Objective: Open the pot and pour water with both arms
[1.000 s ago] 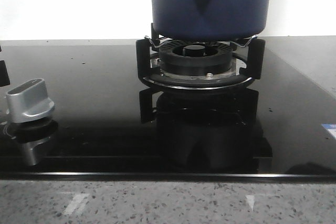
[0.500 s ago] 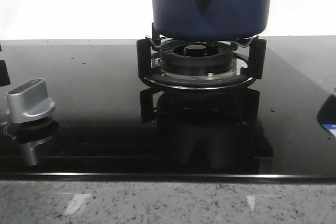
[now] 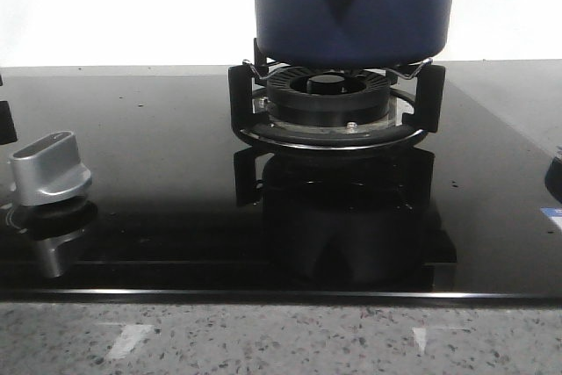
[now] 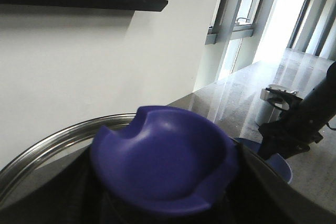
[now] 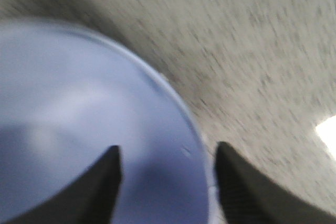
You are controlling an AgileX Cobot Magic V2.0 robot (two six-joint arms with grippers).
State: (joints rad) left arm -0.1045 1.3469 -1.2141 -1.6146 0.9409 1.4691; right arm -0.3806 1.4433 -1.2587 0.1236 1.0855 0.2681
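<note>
The navy-blue pot (image 3: 353, 8) stands on the black burner ring (image 3: 334, 98); its top is cut off in the front view. In the left wrist view my left gripper (image 4: 165, 200) is shut on the lid's purple-blue knob (image 4: 163, 156), with the lid's steel rim (image 4: 47, 145) behind it. My right gripper (image 5: 167, 150) is open and empty just above a pale blue round vessel (image 5: 79, 108) on the speckled counter; that view is blurred. The right arm (image 4: 302, 121) also shows in the left wrist view, beside the pot.
A silver stove knob (image 3: 48, 169) sits at the front left of the glossy black hob (image 3: 149, 129). A dark shape (image 3: 556, 177) and a pale blue patch (image 3: 551, 217) lie at the hob's right edge. The speckled counter edge (image 3: 281, 340) runs along the front.
The dark shape at the right edge of the front view appeared and then drew back towards the edge. The pot and the stove knob have not moved.
</note>
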